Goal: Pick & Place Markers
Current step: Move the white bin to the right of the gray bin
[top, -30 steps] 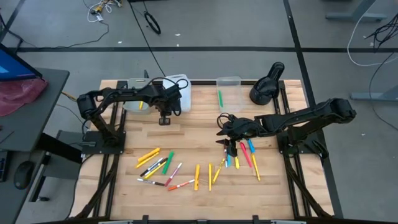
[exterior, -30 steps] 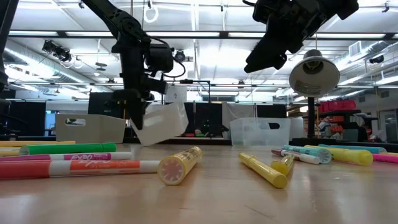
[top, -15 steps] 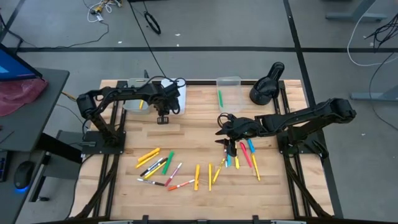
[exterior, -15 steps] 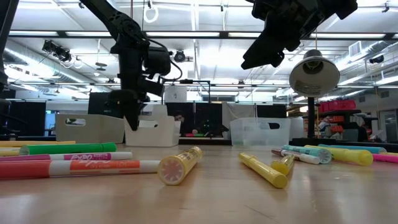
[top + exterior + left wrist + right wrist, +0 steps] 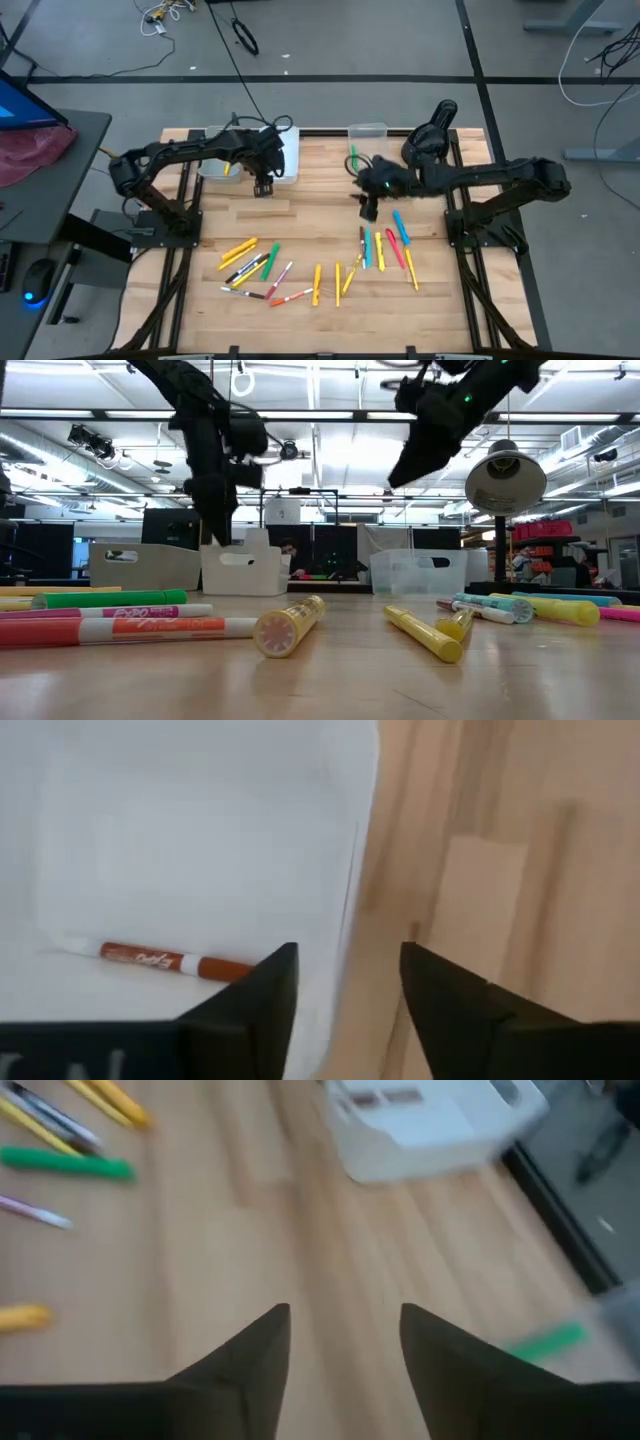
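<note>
Many markers lie loose on the near half of the table, one group at the left (image 5: 250,265) and one at the right (image 5: 385,248). A white bin (image 5: 283,150) stands flat at the far left with an orange marker (image 5: 160,960) inside. My left gripper (image 5: 345,980) is open just over the bin's near wall (image 5: 350,890), one finger inside and one outside, touching neither side. My right gripper (image 5: 366,208) hangs open and empty above bare wood, near a clear bin (image 5: 368,140) that holds a green marker (image 5: 353,157).
Another pale bin (image 5: 215,155) with a yellow marker stands left of the white one. A black lamp-like object (image 5: 430,135) sits at the far right corner. Bare wood (image 5: 320,200) lies between the bins and the loose markers.
The white bin, held tilted off the table a second ago, has come down flat on its base. My left gripper has opened and let go of it. My right gripper has moved from over the right marker group toward the far edge and the clear bin.
</note>
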Controlling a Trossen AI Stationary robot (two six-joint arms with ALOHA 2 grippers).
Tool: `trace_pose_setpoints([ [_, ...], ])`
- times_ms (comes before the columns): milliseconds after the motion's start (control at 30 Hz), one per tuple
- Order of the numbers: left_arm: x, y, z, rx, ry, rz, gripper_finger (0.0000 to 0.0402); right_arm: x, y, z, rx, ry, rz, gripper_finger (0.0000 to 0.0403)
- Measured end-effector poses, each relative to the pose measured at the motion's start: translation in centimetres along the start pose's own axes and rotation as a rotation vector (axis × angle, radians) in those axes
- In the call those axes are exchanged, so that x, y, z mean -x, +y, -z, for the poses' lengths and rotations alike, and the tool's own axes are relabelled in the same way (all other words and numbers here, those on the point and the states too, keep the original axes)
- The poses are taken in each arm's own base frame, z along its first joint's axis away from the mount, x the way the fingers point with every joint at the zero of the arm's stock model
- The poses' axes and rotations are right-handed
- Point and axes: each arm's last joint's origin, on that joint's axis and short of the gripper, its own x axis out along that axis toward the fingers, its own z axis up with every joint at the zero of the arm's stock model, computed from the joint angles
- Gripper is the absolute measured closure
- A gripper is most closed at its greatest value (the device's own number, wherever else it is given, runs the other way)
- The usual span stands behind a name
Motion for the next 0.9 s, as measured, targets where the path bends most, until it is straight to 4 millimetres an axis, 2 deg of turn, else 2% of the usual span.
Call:
trace_pose_setpoints([
  [100, 2.0, -0.4, 0.0, 0.044, -0.071, -0.013, 0.0191, -1.0, -2.1, -0.4, 0.037, 0.104, 0.03, 0.0181],
  [200, 3.9, -1.1, -0.3, 0.125, -0.17, -0.025, 0.0183, -3.2, -3.8, -0.5, 0.079, 0.229, 0.042, 0.0168],
  [333, 5.9, -2.6, -1.1, 0.194, -0.312, -0.014, 0.0182, -6.3, -5.5, -0.7, 0.145, 0.361, 0.051, 0.0166],
  [467, 7.1, -4.6, -2.1, 0.171, -0.425, 0.019, 0.0182, -8.3, -7.2, -0.5, 0.157, 0.494, 0.08, 0.0176],
  [600, 7.6, -6.7, -3.0, 0.107, -0.498, 0.053, 0.0181, -9.2, -8.4, -0.3, 0.17, 0.53, 0.079, 0.0188],
  [733, 8.0, -8.5, -3.6, 0.074, -0.552, 0.079, 0.0181, -9.3, -9.0, 0.3, 0.199, 0.558, 0.026, 0.021],
  [900, 8.4, -10.3, -4.0, 0.026, -0.595, 0.109, 0.0181, -9.3, -9.1, 0.6, 0.197, 0.56, -0.017, 0.0275],
])
